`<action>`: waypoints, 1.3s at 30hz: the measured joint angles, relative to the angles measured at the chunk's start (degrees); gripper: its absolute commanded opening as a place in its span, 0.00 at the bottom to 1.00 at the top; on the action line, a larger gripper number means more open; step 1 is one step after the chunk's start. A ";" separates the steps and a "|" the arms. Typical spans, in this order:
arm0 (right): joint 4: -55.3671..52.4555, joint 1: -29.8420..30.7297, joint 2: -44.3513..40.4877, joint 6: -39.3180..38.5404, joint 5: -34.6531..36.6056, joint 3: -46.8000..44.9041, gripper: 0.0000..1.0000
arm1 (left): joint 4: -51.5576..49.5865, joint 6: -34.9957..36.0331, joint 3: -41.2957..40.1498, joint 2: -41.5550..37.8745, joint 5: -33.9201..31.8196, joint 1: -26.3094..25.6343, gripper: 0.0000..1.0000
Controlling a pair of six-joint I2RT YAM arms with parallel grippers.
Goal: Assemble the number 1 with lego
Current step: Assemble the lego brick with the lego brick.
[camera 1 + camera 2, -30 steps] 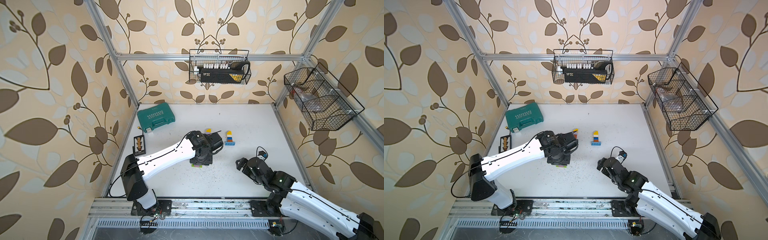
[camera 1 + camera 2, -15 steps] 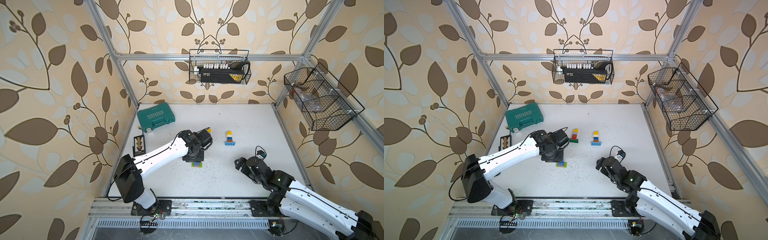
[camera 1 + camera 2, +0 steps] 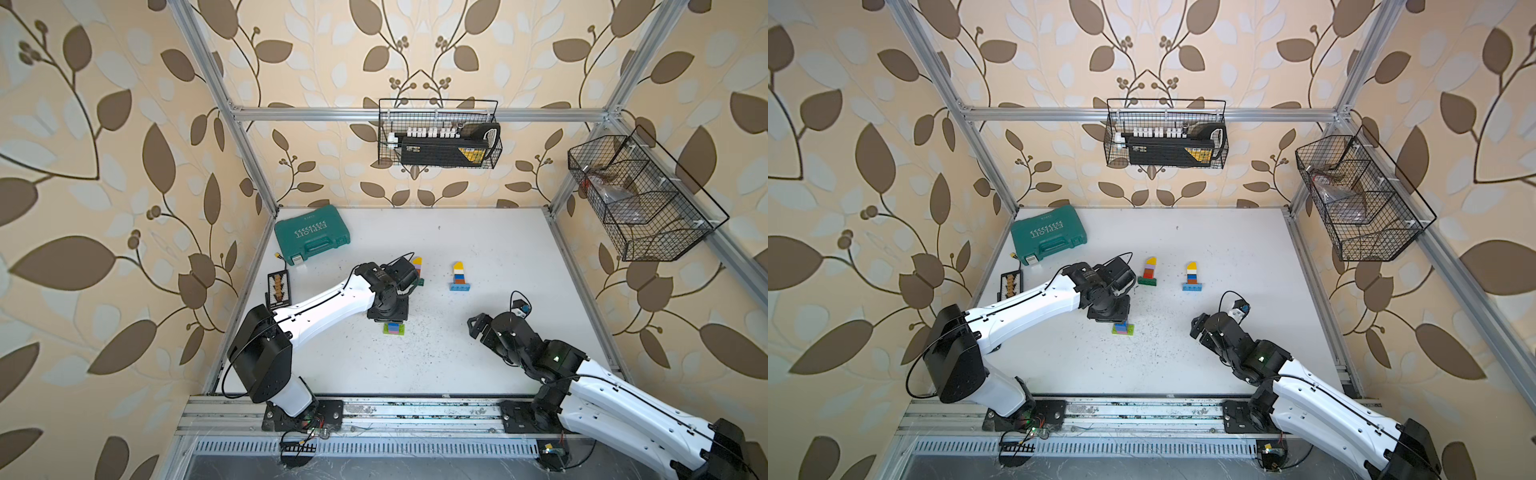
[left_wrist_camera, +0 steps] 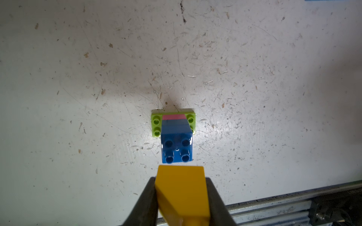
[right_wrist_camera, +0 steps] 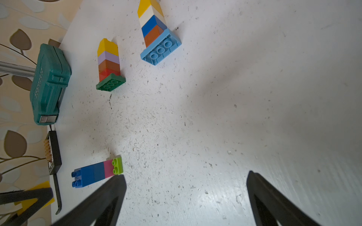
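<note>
My left gripper is shut on a yellow sloped lego brick, hanging just above a stack of a lime plate, a pink brick and two blue bricks. In both top views that stack lies just in front of the left wrist, which hides the gripper and the yellow brick. Two lego towers stand further back: one on a dark green base, one on a light blue base. My right gripper is open and holds nothing, off to the right.
A teal tool case lies at the back left, with a small black bit holder along the left edge. Wire baskets hang on the back wall and right wall. A metal rail runs along the front.
My left wrist has drawn back leftward off the green-based tower, still shut on the yellow brick; the lime-based stack now shows in front of it. The right arm has crept slightly left.
</note>
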 measured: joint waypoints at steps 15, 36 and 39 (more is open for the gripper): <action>0.46 0.00 1.27 0.00 -0.15 0.02 1.00 | 1.95 2.40 -0.98 3.85 0.20 0.00 0.24; 0.46 0.00 2.51 0.00 -0.17 0.09 0.99 | 1.11 5.31 0.37 5.55 -0.04 0.02 0.24; 0.46 0.00 2.51 0.00 -0.20 0.09 0.99 | 0.15 5.35 1.33 6.47 -0.07 0.02 0.24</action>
